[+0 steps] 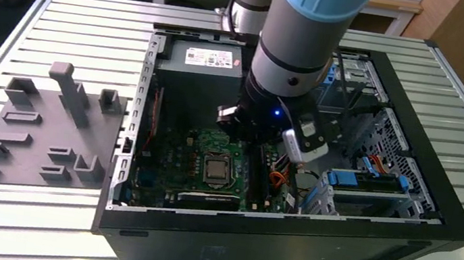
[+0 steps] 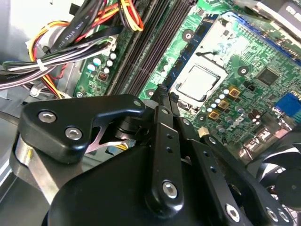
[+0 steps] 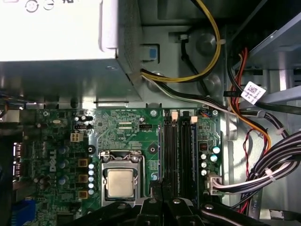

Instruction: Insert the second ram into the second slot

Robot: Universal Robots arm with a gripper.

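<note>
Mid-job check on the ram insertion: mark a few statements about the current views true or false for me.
1. The arm reaches down into the open computer case. True.
2. The gripper hangs outside the case. False: it is inside, at one end of the black memory slots.
3. A cooler covers the processor. False: its bare metal lid shows.
4. Yellow wires run inside the case. True.
</note>
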